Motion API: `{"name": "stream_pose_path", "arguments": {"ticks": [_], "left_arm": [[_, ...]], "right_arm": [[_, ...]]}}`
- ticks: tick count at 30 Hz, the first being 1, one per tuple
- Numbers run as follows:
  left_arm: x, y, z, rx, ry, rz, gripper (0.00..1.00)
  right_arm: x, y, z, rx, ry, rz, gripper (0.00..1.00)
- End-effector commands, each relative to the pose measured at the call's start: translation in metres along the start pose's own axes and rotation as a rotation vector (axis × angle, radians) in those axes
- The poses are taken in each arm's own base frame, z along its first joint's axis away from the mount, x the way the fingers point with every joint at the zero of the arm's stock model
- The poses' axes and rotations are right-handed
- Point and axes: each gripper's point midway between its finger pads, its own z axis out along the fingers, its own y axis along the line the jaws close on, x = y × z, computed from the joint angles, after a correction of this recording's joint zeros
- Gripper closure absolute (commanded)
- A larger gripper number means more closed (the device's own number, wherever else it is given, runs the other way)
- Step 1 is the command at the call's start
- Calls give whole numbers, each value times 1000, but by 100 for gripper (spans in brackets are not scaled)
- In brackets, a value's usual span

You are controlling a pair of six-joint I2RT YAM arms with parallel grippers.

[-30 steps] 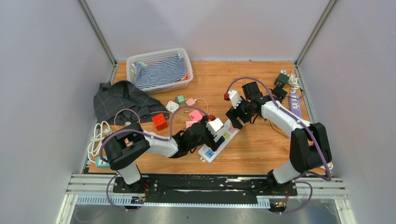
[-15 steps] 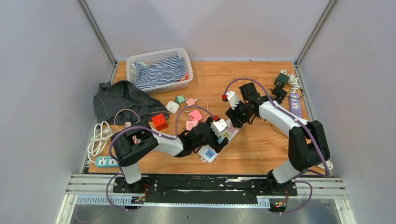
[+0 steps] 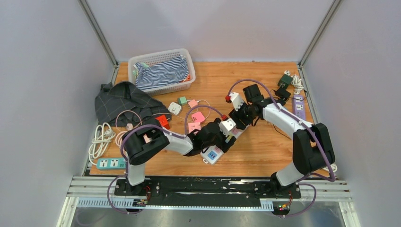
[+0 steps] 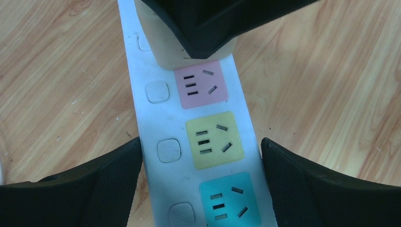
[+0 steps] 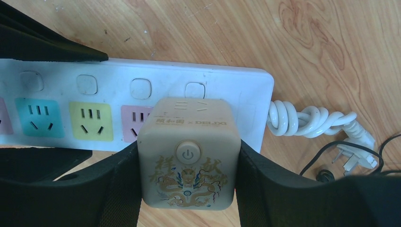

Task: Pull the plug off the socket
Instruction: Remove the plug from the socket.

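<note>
Cream plug (image 5: pixel 187 161), seemingly seated, white socket strip (image 5: pixel 246 92)

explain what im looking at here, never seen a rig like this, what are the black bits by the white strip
Two robot arms are bolted at the near edge of a wooden table. The wide picture looks down from above: left arm on the left, right arm on the right. The two close-ups come from cameras on the wrists, so the black shapes at the bottom are each arm's own jaws, the others the other arm's. The left jaws straddle a white power strip at its edges; whether they squeeze it is unclear. The right jaws clamp a beige cube plug standing on that strip. Elsewhere lie a basket of striped cloth, a dark garment and small coloured plugs.
</note>
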Motion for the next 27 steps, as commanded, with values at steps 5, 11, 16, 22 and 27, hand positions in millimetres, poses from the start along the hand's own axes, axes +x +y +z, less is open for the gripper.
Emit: {"name": "stream_pose_path", "arguments": {"ticks": [5,11,16,22,27], "left_arm": [[25,8,11,-57,100,17,24],[28,4,14,-34,114,31,14],[28,6,15,-39,115,47,10],[31,12,16,-75,121,40,46],[32,9,17,-61,127,42,79]], "right_arm": [[1,8,2,-1,-17,29,100],[5,-10,0,94,-9,61,100],[9,-21,-3,133,-8,91,100],[4,-3,-1,37,-34,69,100],[-9,25,0,-88,-81,59,100]]}}
